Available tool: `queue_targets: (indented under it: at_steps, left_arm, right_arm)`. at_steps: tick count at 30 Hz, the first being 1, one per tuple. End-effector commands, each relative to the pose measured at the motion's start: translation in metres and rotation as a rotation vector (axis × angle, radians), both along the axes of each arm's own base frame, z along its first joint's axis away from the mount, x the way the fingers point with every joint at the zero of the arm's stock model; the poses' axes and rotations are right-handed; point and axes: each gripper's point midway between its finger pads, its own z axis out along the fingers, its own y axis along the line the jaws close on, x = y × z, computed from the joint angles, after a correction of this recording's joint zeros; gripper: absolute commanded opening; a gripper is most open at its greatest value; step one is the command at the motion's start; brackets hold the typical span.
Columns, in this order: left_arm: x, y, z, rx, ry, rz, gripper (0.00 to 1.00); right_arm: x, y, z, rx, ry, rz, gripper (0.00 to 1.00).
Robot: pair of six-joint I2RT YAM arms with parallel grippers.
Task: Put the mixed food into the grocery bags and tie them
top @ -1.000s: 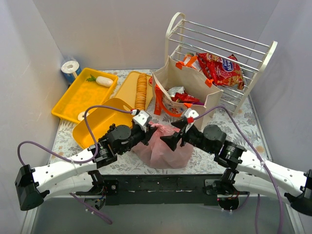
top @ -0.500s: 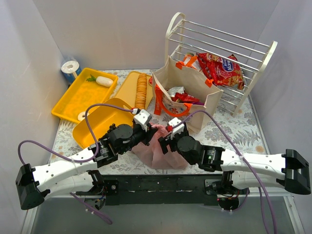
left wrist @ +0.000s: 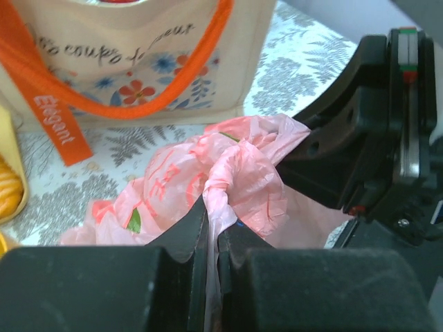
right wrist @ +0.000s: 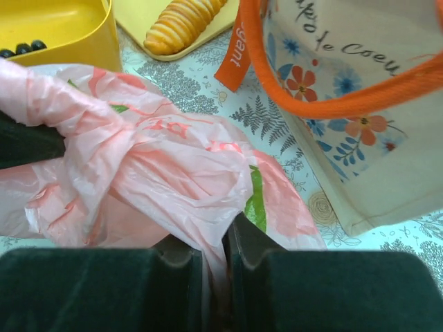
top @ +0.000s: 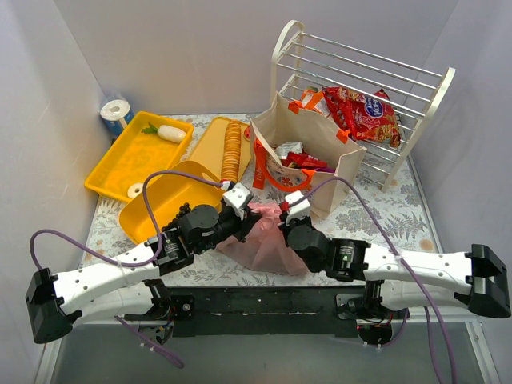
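The pink plastic bag [top: 268, 244] lies bunched on the table between both arms, its top twisted into a knot-like wad [left wrist: 242, 166]. My left gripper [top: 245, 219] is shut on a thin strand of the pink plastic [left wrist: 211, 232]. From the other side, my right gripper [top: 282, 225] is shut on another fold of the same bag [right wrist: 223, 252]. Behind it the beige tote [top: 320, 136] with orange handles stands upright, with shiny snack packets [top: 300, 158] inside. Whatever the pink bag holds is hidden.
A white wire rack [top: 360, 68] at the back right holds a red snack packet [top: 364, 112]. Yellow trays [top: 128, 164] sit at the left, one with a row of biscuits [top: 232, 150]. A yellow tub [top: 160, 204] stands by the left arm. A paper roll [top: 117, 114] stands in the back corner.
The right arm swung left and in to the pink bag, and its open gripper shut on the plastic. The left gripper kept its hold and shifted slightly.
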Motion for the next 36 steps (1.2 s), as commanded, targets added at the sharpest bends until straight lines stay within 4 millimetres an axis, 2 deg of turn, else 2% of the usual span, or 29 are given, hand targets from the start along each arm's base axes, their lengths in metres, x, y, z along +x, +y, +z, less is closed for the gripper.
queue_targets:
  at_steps: [1,5,7,12,13,14,16,18,20,21,22,23,25,26,28,29,30,31,32,34,36]
  left_arm:
    - [0.004,0.002,0.014,0.038,-0.084,-0.024,0.0]
    - [0.012,-0.004,-0.004,0.108,-0.085,-0.016,0.0]
    - [0.017,-0.002,-0.009,0.135,-0.091,0.01,0.0]
    - [0.037,0.003,-0.004,0.126,-0.175,0.125,0.0]
    - [0.041,0.007,-0.004,0.128,-0.192,0.164,0.0]
    - [0.043,0.01,-0.009,0.141,-0.201,0.184,0.0]
    - [0.048,0.009,-0.003,0.123,-0.242,0.22,0.0]
    - [0.048,0.007,0.0,0.093,-0.26,0.222,0.0]
    - [0.044,0.002,0.001,0.079,-0.264,0.19,0.0]
    - [0.042,0.0,0.0,0.074,-0.263,0.172,0.0]
    - [0.04,-0.002,0.002,0.06,-0.26,0.16,0.0]
    - [0.037,-0.004,0.003,0.047,-0.255,0.138,0.0]
    - [0.032,-0.005,0.004,0.026,-0.243,0.119,0.0]
    - [0.03,-0.005,0.004,0.014,-0.237,0.109,0.0]
    - [0.026,-0.004,0.005,-0.004,-0.232,0.097,0.0]
    - [0.024,-0.004,0.004,-0.013,-0.224,0.093,0.0]
    - [0.023,-0.004,0.003,-0.02,-0.222,0.084,0.0]
    - [0.022,-0.005,0.004,-0.029,-0.219,0.079,0.0]
    - [0.021,-0.006,0.004,-0.034,-0.214,0.075,0.0]
    - [0.019,-0.009,0.004,-0.04,-0.209,0.059,0.0]
    - [0.018,-0.011,0.004,-0.048,-0.201,0.051,0.0]
  right_arm:
    - [0.005,-0.034,0.022,0.06,-0.047,-0.1,0.16]
    - [0.002,-0.031,0.025,0.105,-0.024,-0.058,0.1]
    - [-0.001,-0.029,0.024,0.122,-0.007,-0.039,0.01]
    - [-0.013,-0.022,0.032,0.182,0.027,0.054,0.01]
    - [-0.021,-0.014,0.034,0.205,0.048,0.115,0.01]
    - [-0.026,-0.009,0.041,0.246,0.041,0.162,0.01]
    - [-0.037,-0.002,0.047,0.29,0.058,0.232,0.01]
    - [-0.041,-0.002,0.051,0.318,0.07,0.248,0.01]
    - [-0.042,-0.004,0.055,0.317,0.06,0.259,0.1]
    - [-0.042,-0.004,0.058,0.319,0.053,0.271,0.26]
    - [-0.044,-0.002,0.063,0.325,0.045,0.288,0.33]
    - [-0.043,-0.003,0.073,0.331,0.024,0.297,0.51]
    - [-0.045,0.001,0.086,0.349,0.012,0.337,0.63]
    - [-0.041,0.001,0.09,0.351,0.006,0.332,0.74]
    - [-0.04,0.007,0.102,0.35,-0.014,0.373,0.81]
    - [-0.03,0.008,0.098,0.329,-0.014,0.356,0.84]
    - [-0.03,0.012,0.095,0.309,-0.012,0.391,0.85]
    - [-0.025,0.016,0.1,0.324,-0.034,0.4,0.85]
    - [-0.015,0.018,0.093,0.302,-0.028,0.386,0.85]
    - [-0.01,0.026,0.095,0.299,-0.053,0.43,0.85]
    - [-0.001,0.031,0.086,0.271,-0.048,0.432,0.84]
